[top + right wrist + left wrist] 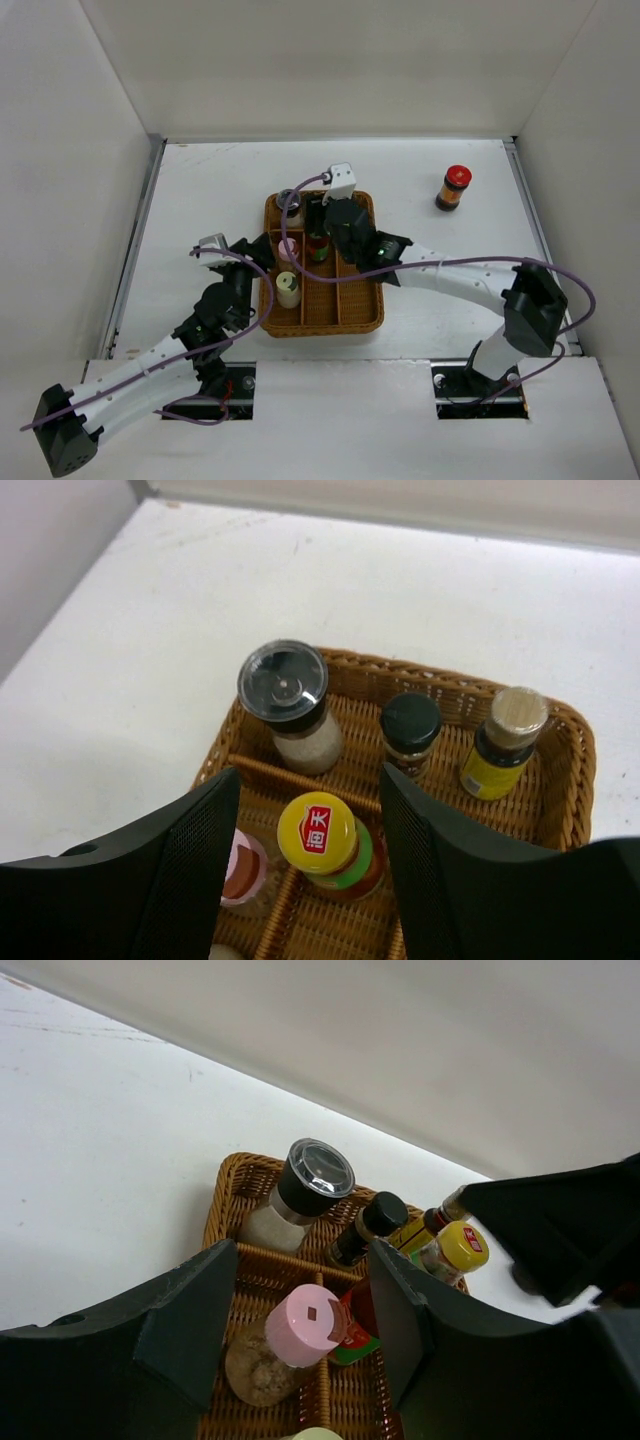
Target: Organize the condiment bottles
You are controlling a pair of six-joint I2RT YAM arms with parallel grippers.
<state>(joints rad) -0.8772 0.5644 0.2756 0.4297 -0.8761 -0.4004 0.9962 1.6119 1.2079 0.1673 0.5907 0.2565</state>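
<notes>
Left gripper (pixel 302 1272): its fingers (pixel 190 1320) are standing spread apart, gripping nothing, held above and to the left of the pink-capped bottle (pixel 308 1326). Right gripper (pixel 310 780): jaws likewise spread, hanging to either side of the yellow-capped green-red bottle (pixel 325 845) without touching it. Both bottles are standing upright in the brown wicker tray (pixel 362 312), the pink-capped one in the lane nearest the left edge, the yellow-capped one in the lane just beside it. A pale-yellow-capped bottle (pixel 288 288) is sharing the pink-capped one's lane, closer to the near edge. Along the tray's far row, 3 more are standing: the grey-lidded jar (pixel 288 705), a slim black-capped bottle (pixel 408 730) and a tan-capped bottle (pixel 505 740). The tray is sitting at the middle of the table (pixel 200 200). 1 red-lidded dark jar (pixel 455 187) is standing on the bare table toward the far right corner, well apart from the tray
</notes>
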